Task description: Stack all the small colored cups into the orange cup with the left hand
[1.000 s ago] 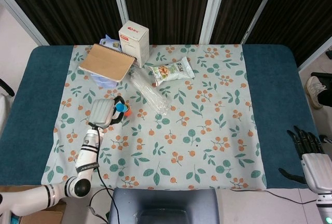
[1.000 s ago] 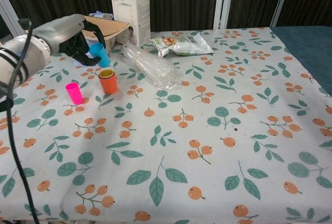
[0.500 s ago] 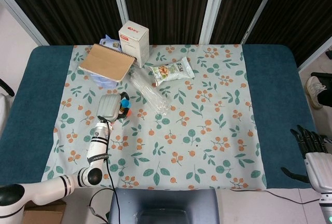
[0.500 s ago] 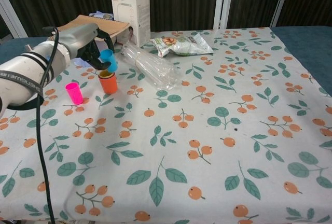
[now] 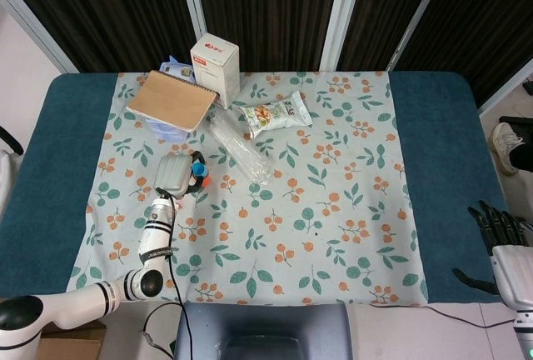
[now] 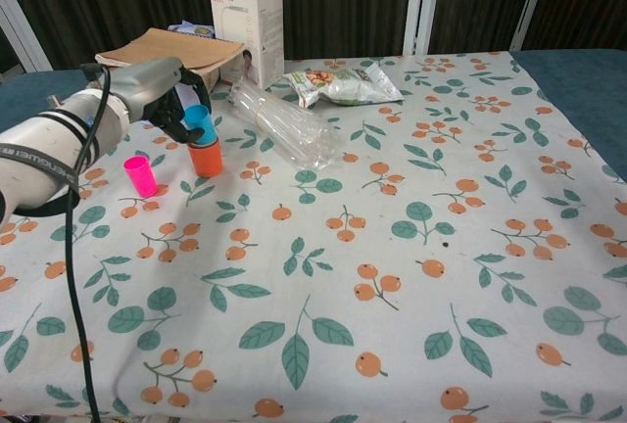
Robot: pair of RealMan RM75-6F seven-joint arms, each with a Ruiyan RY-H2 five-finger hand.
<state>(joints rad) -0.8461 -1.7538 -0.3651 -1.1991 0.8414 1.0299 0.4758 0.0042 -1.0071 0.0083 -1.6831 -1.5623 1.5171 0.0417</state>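
Note:
My left hand (image 6: pixel 162 90) holds the blue cup (image 6: pixel 200 121), which sits tilted in the mouth of the orange cup (image 6: pixel 205 158) on the flowered cloth. In the head view the same left hand (image 5: pixel 173 174) covers most of both cups; only a bit of blue cup (image 5: pixel 198 169) and orange cup (image 5: pixel 203 182) shows at its right. A pink cup (image 6: pixel 139 175) stands upright to the left of the orange one. My right hand (image 5: pixel 504 243) hangs off the table's right edge, fingers spread, holding nothing.
A clear plastic packet (image 6: pixel 286 127) lies flat just right of the cups. Behind stand a white carton (image 6: pixel 246 20), a brown notebook (image 6: pixel 167 54) and a snack bag (image 6: pixel 340 84). The cloth (image 6: pixel 392 276) stretches to the right and front.
My left hand carried the blue cup rightward and down from above the cloth to the orange cup, and it now rests in that cup's mouth. The right hand shifted slightly.

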